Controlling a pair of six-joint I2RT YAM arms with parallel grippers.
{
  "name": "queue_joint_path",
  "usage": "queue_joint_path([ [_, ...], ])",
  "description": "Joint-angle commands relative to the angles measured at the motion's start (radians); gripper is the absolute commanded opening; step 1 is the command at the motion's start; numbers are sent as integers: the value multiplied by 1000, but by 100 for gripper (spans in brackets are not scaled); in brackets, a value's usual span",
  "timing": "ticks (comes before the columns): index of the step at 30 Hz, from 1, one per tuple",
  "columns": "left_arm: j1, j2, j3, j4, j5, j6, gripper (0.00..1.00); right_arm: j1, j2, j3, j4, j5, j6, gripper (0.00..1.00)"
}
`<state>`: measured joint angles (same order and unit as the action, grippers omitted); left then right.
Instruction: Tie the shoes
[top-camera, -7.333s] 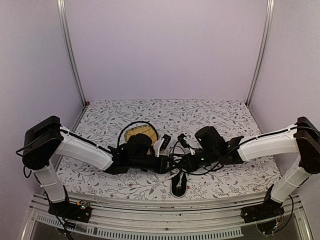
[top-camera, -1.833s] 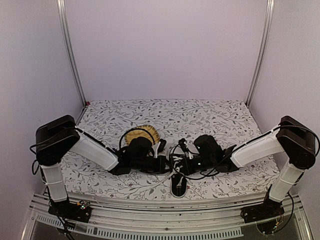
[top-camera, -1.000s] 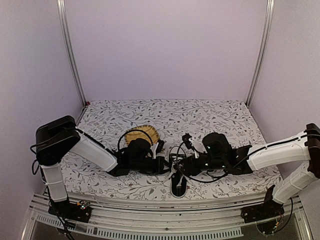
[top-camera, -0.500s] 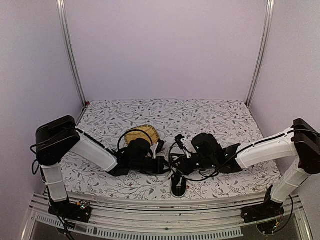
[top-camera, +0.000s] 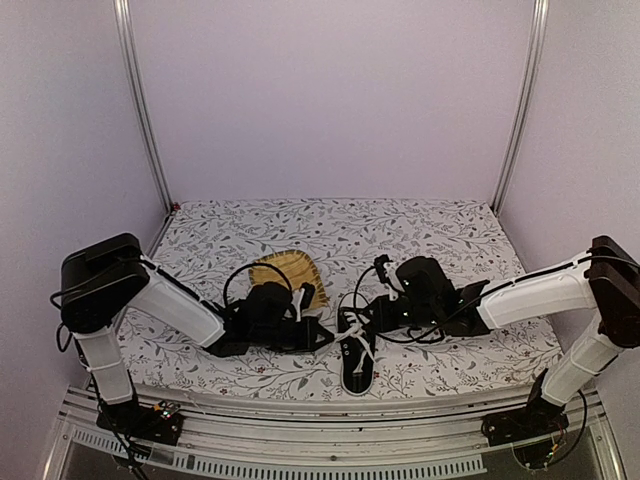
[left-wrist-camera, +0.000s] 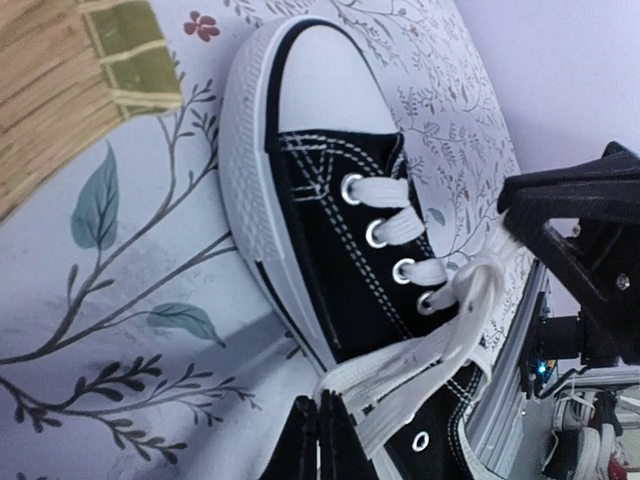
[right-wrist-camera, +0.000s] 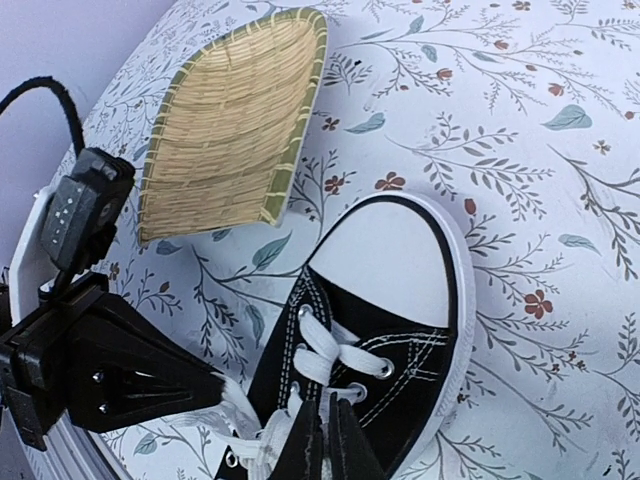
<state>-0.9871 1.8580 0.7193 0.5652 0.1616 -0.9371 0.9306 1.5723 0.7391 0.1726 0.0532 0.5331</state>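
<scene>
Top external: sneaker (top-camera: 357, 366), tablecloth (top-camera: 400, 230), lilac walls (top-camera: 330, 100).

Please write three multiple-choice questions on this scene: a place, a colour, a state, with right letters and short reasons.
1. Where is the woven mat relative to the sneaker? A under it; B beyond its toe, apart; C on top of it.
2. The laces are: A white; B red; C green.
3. The left gripper has its jaws: A wide open; B shut on the laces; C around the mat.
Key: 1 B, bare cloth shows between them; 2 A, white against black canvas; 3 B, a lace leaves the shut jaws.
</scene>
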Motion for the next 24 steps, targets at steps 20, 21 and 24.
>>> queue_joint_path([
  [20, 25, -155, -171, -130, -214, -71, 0, -125, -130, -167, -26, 26, 77, 2],
  [21, 27, -158, -175, -134, -218, -72, 0, -127, -135, -171, -27, 28, 79, 2],
  [24, 27, -163, -183, -141, -230, -75, 0, -135, -142, -185, -28, 28, 83, 2],
])
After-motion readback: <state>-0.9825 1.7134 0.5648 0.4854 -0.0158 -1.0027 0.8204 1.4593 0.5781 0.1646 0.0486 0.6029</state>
